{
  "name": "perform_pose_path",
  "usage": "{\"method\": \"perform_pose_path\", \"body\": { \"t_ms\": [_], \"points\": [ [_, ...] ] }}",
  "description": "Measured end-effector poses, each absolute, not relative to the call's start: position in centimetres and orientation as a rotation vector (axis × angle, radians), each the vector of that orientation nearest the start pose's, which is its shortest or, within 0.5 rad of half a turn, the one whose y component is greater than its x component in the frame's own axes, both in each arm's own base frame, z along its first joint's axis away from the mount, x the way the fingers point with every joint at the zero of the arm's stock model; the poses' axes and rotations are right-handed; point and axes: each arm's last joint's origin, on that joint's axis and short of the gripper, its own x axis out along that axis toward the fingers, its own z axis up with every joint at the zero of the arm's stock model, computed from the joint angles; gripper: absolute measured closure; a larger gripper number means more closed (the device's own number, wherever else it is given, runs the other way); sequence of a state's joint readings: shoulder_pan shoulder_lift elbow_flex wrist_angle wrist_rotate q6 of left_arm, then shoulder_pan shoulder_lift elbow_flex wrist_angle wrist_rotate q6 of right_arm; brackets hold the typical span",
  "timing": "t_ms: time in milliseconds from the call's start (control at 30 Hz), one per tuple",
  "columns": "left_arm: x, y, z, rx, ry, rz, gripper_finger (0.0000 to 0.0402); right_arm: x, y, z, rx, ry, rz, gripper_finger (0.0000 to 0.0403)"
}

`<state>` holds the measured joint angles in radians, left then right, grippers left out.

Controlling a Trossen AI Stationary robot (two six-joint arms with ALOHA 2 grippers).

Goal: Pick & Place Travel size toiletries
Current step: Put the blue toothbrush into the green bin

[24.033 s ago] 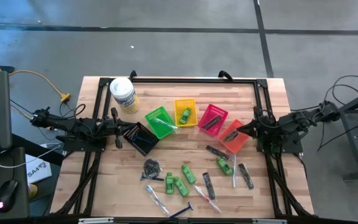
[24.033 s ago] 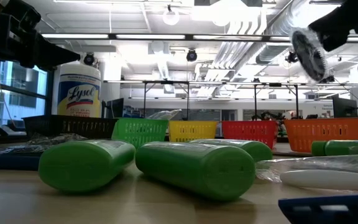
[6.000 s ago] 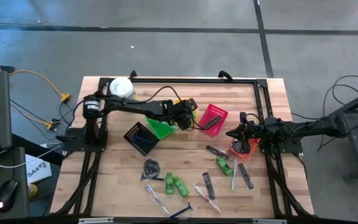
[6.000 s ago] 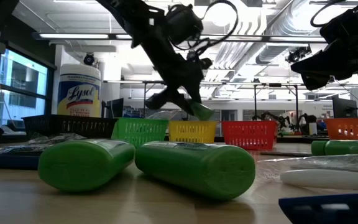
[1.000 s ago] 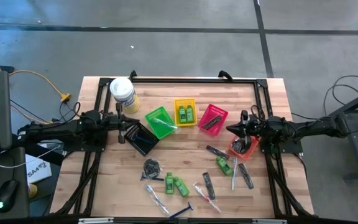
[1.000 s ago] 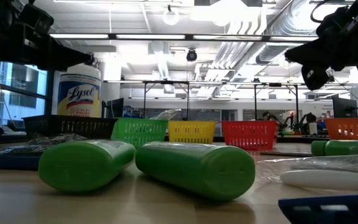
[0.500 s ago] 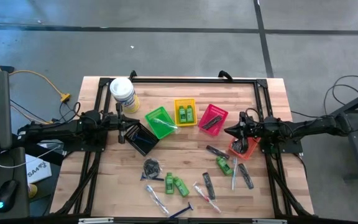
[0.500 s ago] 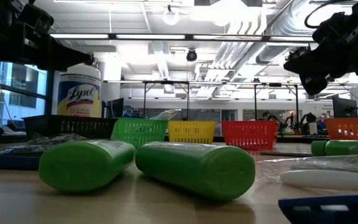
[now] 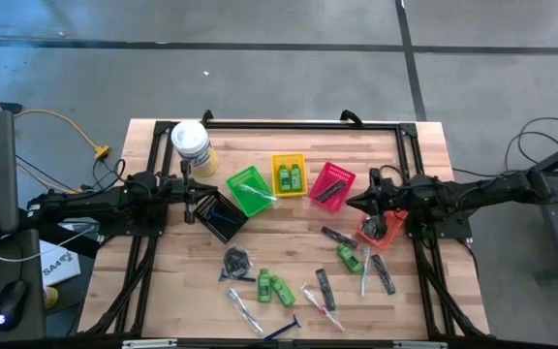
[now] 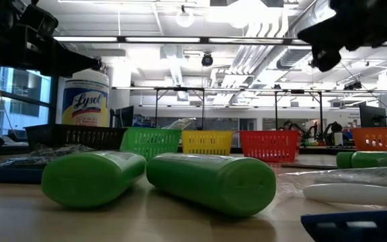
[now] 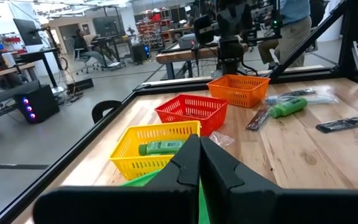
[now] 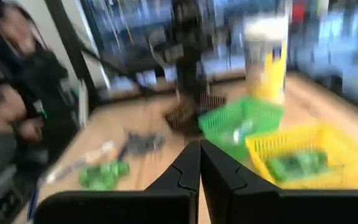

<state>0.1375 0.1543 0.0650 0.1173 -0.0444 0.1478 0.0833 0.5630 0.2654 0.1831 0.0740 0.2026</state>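
Since a second ago the right gripper (image 9: 349, 204) has slid further from the table's right edge toward the pink basket (image 9: 331, 185), above the orange basket (image 9: 377, 225); its fingers are pressed together, empty. The left gripper (image 9: 184, 187), also closed and empty, stays by the left edge. The white tub (image 10: 84, 99) reads "Lysol". Two green mini bottles (image 9: 291, 176) lie in the yellow basket (image 9: 275, 161); other toiletries (image 9: 281, 289) lie near the front edge.

Two dark, cable-trailing jointed arms
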Motion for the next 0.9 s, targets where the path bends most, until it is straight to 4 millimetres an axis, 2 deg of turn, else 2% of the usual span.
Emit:
{"method": "perform_pose_path", "body": {
  "t_ms": [133,267,600,900],
  "points": [
    [10.4,1.6,18.5,0.147,-0.014,0.184,0.0401,16.4,1.7,23.9,0.181,0.266,-0.047,0.0399],
    [10.4,1.6,18.5,0.123,-0.017,0.183,0.0401,17.9,2.4,24.8,0.162,0.297,-0.052,0.0399],
    [10.4,1.6,18.4,0.117,-0.014,0.183,0.0401,20.4,3.3,23.3,0.145,0.356,-0.035,0.0399],
    [10.4,1.6,18.4,0.117,-0.014,0.183,0.0401,20.9,3.4,22.7,0.144,0.389,-0.032,0.0399]
  ]
}}
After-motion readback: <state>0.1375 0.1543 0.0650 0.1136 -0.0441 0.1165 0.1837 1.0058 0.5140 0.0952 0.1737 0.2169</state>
